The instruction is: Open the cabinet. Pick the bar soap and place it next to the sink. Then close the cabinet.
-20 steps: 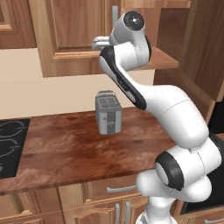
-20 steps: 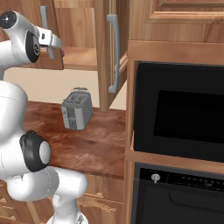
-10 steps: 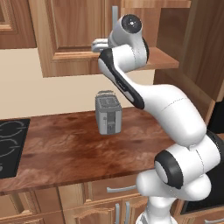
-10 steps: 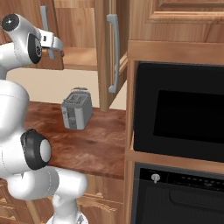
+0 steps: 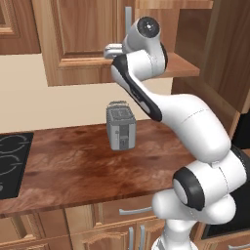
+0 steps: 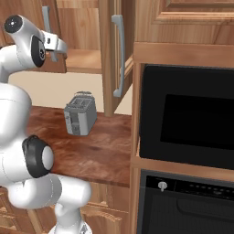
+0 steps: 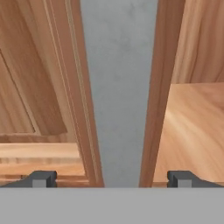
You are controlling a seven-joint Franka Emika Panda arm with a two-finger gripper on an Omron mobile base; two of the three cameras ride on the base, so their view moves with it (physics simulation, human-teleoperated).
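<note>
The cabinet hangs above the counter, its left door shut. Its right door stands swung open, with a long grey bar handle. My gripper is up at the inner edge of the left door, by that door's grey handle. In the hand view my gripper is open, and a grey vertical bar stands close up between its fingertips. To the right lies the cabinet's bare wooden shelf. The bar soap and the sink are out of view.
A grey toaster stands on the brown counter below the cabinet. A black cooktop lies at the counter's left end. A black wall oven fills the tall unit on the right.
The arm has shifted only slightly at the cabinet. The jaws have stayed open.
</note>
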